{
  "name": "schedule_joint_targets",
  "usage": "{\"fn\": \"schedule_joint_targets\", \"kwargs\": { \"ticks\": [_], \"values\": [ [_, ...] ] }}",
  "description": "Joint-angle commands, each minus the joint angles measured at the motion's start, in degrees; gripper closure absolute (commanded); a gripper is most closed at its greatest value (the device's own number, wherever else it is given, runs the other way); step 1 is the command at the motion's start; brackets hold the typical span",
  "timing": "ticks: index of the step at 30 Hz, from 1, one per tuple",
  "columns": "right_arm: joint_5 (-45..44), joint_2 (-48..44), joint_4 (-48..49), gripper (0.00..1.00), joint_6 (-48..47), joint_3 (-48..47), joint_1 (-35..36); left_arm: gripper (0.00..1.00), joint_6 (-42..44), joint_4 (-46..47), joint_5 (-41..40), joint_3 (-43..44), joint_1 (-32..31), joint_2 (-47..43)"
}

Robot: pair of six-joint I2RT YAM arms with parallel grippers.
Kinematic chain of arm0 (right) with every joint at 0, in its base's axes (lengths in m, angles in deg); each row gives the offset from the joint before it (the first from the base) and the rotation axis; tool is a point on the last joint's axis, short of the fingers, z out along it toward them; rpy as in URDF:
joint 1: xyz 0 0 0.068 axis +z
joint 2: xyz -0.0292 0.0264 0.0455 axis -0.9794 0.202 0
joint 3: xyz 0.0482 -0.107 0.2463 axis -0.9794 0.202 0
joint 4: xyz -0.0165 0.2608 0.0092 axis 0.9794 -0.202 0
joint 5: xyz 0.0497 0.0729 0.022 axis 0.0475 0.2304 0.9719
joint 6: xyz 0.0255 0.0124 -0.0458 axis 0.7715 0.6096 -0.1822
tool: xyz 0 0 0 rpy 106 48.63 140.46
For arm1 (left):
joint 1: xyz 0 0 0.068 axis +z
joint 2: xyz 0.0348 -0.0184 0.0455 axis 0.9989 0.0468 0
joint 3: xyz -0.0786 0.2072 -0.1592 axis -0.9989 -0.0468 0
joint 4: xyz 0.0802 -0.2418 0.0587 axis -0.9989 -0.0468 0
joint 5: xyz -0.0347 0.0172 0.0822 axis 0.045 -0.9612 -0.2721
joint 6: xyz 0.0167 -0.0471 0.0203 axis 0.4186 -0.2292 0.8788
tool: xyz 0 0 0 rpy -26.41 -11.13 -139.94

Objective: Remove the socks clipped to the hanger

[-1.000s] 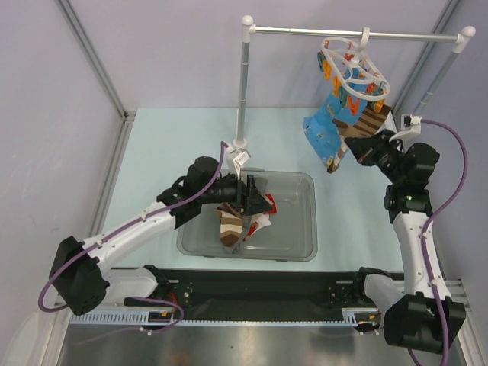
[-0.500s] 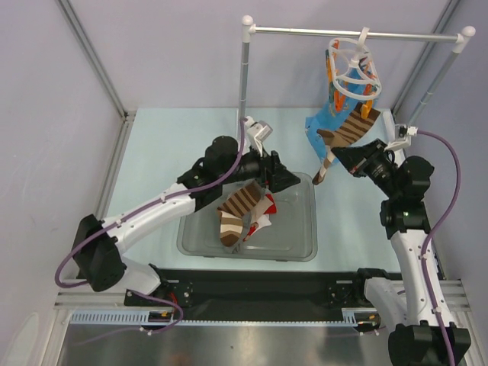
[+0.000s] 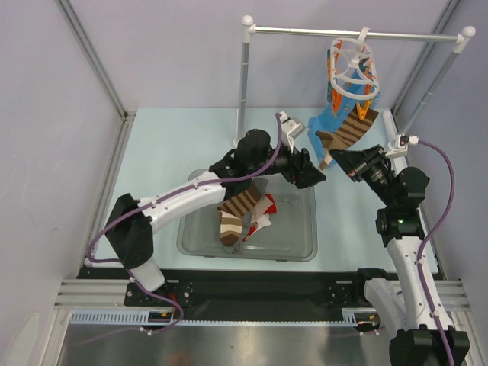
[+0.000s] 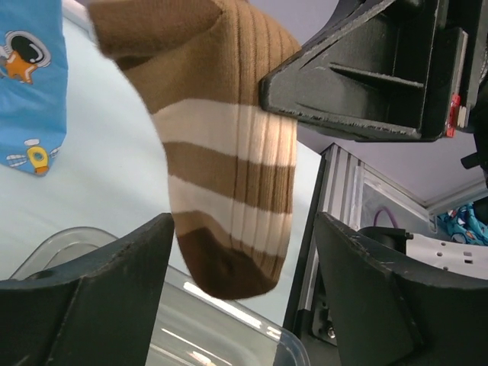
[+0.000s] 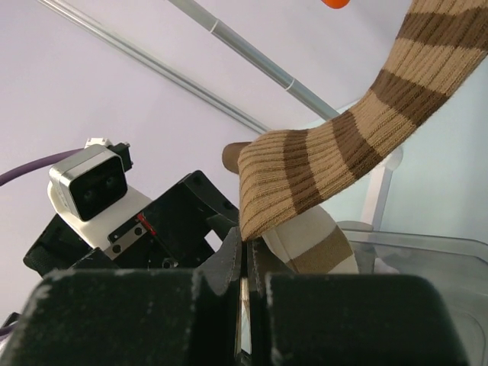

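Pale-green table: one white ring hanger, ribbed striped socks, one printed blue sock.
My right gripper pinches a striped sock; my left gripper gapes beside it.

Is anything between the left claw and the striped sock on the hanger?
Nothing visible. The toe of the striped sock hangs free just ahead of the open left claw; the right claw pinches it higher up, to one side.
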Motion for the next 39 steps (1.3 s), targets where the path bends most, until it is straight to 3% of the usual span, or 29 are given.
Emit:
{"fn": "schedule_joint_targets", "kwargs": {
  "ticks": [1, 4, 9, 11, 13, 16, 21, 28, 34, 39],
  "values": [
    [-1.39, -0.92, 4.5, 1.0, 2.29, 0.9, 0.66, 0.21, 1.43, 0.34, -0.39, 3.92, -1.0, 1.26],
    [-1.3, -1.01, 4.85, 1.0, 2.9, 2.04, 0.84, 0.35, 0.99, 0.08, 0.57, 4.54, -1.01, 2.67],
    [-1.3, -0.92, 1.78, 1.0, 0.98, 1.26, 0.92, 0.9, 0.29, -0.8, 1.28, 4.46, -1.01, 2.41],
    [-1.91, -0.57, -3.81, 0.83, -2.62, -1.29, 0.92, 0.99, 0.46, -1.76, 0.84, 3.93, -0.92, 1.53],
    [-4.2, -0.22, -8.66, 0.65, -7.35, -3.66, 0.92, 1.0, 0.81, -2.03, 0.32, 3.14, -0.74, -0.22],
    [-7.27, 0.57, -17.1, 0.51, -12.64, -8.49, 0.92, 1.0, 0.03, -0.63, 0.4, 0.24, 0.4, -2.68],
    [-14.55, 4.61, -32.58, 0.37, -23.45, -21.04, 0.84, 1.0, -4.46, 2.62, 4.09, -4.68, 4.87, -5.06],
    [-25.65, 12.43, -42.79, 0.33, -31.19, -34.95, -0.82, 1.0, -3.67, 2.02, 3.92, -7.32, 7.52, -8.58],
    [-8.35, 16.74, -32.44, 0.35, -27.17, -33.3, -13.39, 1.0, -2.61, -2.03, -0.47, -7.67, 7.87, -10.25],
    [-1.32, 20.43, -22.49, 0.36, -29.17, -32.41, -13.49, 1.0, -2.52, -3.61, -1.97, -7.67, 7.87, -11.3]
  ]
}}
